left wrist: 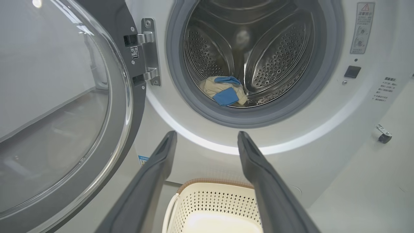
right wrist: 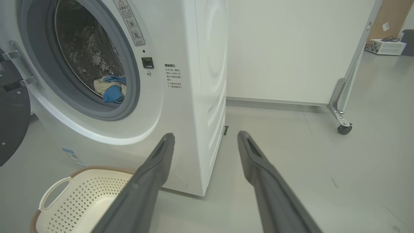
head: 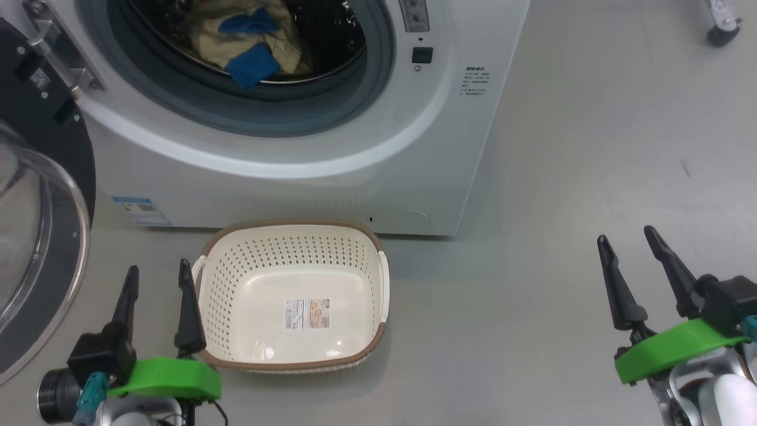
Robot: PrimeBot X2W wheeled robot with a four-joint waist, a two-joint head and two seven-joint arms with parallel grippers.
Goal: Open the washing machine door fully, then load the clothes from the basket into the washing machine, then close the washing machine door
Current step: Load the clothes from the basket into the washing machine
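The clothes (head: 251, 44) lie in the washing machine (head: 355, 177); the basket (head: 295, 228) before it is empty. The left gripper (head: 158, 266) and right gripper (head: 626, 234) are wide, holding nothing. Next step, by judgement: swing the washing machine door (head: 35, 254), at its left, shut

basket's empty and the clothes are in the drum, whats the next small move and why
Probably move the left gripper over to the rim of the open door to start pushing it shut. The basket is empty, the clothes lie in the washing machine drum, and the right gripper and the left are both open, holding nothing. The door hangs on the left gripper's side.
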